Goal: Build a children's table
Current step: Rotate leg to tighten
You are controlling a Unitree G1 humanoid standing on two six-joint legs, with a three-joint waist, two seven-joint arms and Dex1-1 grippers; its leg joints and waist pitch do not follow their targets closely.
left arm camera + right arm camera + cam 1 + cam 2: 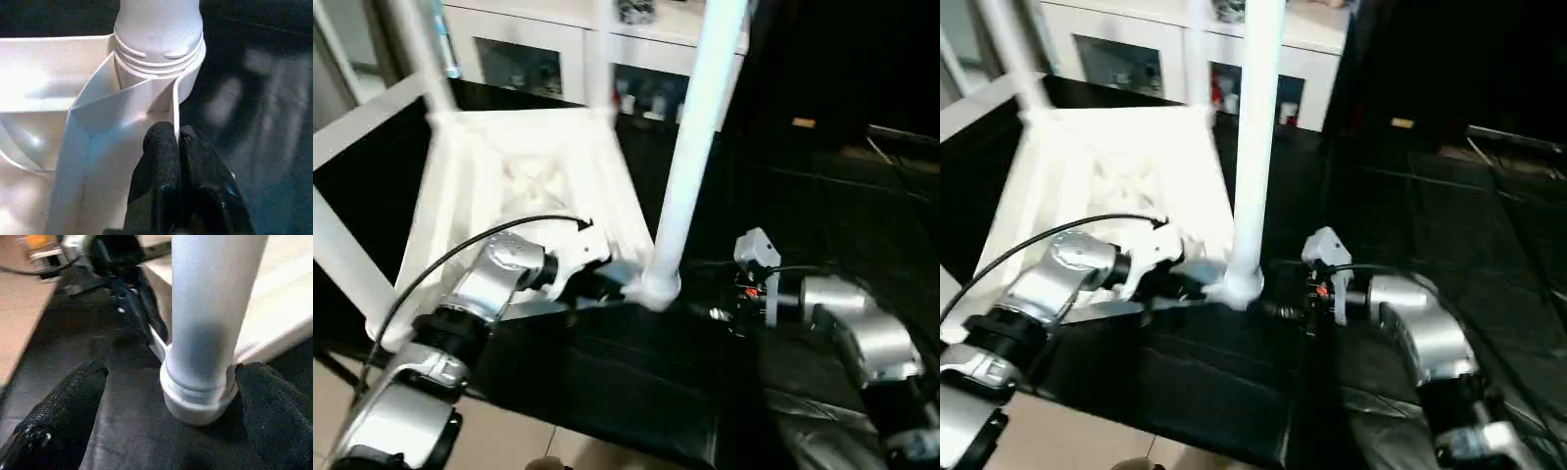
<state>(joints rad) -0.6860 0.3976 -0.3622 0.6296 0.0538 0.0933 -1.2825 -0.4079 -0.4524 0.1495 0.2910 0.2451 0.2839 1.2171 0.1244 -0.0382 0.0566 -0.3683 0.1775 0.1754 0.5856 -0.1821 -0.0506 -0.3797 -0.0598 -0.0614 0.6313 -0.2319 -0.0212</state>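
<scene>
The white ribbed plastic tabletop [524, 186] lies upside down on the black bench [636, 392], centre-left of frame. The left hand [177, 142] is clenched on a thin rib beside the corner socket. The right hand [166, 396] stands released around the upright white tube leg [690, 147]. It looks light, stiff and slick; grip low, near the socket.

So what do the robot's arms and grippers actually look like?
Both forearms are silver metal cylinders with black joint rings. A thin black cable loops over the left one. The left gripper has black fingers; the right gripper has black, textured fingers.
</scene>
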